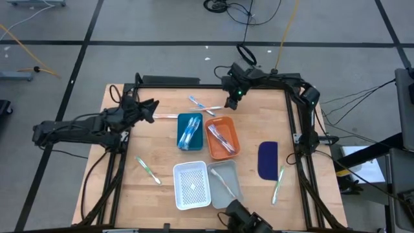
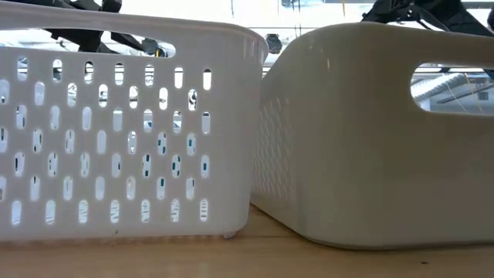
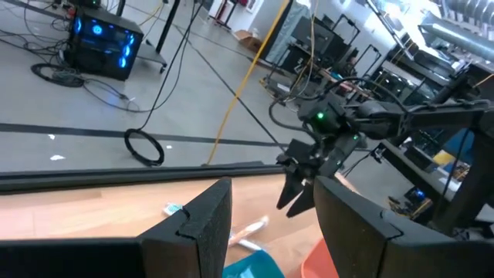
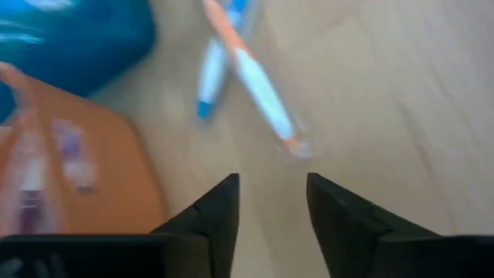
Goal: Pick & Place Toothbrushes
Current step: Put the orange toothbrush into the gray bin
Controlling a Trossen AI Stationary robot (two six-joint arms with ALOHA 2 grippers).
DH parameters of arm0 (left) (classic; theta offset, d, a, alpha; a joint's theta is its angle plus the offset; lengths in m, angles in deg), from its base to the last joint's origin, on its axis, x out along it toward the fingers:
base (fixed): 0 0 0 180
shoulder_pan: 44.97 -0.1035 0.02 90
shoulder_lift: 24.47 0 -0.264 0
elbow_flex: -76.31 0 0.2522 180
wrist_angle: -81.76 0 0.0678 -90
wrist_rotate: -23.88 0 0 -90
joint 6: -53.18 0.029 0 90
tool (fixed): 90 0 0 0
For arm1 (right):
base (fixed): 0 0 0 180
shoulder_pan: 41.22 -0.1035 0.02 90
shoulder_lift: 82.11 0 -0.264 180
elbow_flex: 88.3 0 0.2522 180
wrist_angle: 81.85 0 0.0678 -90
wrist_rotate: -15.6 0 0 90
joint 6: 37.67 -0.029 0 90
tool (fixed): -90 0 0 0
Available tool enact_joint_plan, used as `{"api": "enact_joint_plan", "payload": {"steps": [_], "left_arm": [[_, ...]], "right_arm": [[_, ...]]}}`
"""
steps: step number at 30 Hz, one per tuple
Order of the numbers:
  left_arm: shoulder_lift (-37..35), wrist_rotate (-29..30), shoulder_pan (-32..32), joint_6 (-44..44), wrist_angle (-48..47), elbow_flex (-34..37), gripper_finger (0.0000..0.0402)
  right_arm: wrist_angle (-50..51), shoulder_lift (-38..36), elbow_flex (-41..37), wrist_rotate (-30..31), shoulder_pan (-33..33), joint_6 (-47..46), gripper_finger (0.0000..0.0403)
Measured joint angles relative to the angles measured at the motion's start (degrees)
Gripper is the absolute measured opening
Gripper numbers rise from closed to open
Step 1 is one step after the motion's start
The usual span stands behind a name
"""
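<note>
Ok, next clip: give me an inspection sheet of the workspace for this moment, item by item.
Surface: wooden table, framed by dark rails.
Job's things: crossed toothbrushes at the far edge; loose ones at and; more inside the blue tray, orange tray and grey tray.
Clutter: white perforated basket; dark blue flat oblong piece.
Hands: right hand open, empty, above the crossed toothbrushes; left hand open, empty, over the table's far left.
Cables: yellow cable and black coil on the floor.
Surroundings: grey floor; lab equipment in the left wrist view; no person seen.
</note>
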Motion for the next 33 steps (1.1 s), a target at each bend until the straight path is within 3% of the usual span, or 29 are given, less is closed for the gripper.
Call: {"api": "enact_joint_plan", "payload": {"steps": [6,18,22,33], "left_arm": [[3.00,-0.02,-0.02,-0.21,1.66,0.00,0.0184],[5.99,-0.07,-0.02,-0.60,5.71,0.00,0.0184],[6.15,-0.07,0.00,-0.74,5.73,0.00,0.0184],[6.14,-0.05,-0.05,1.48,5.74,0.00,0.0184]], "right_arm": [[-0.32,0.54,0.01,5.35,-0.24,3.19,0.0173],[16.25,-1.55,-0.04,3.92,-1.58,17.51,0.0178],[13.26,-3.40,-0.04,-1.03,-0.33,18.43,0.0178],[-3.17,-4.56,-0.04,-7.80,0.37,4.99,0.0174]]}}
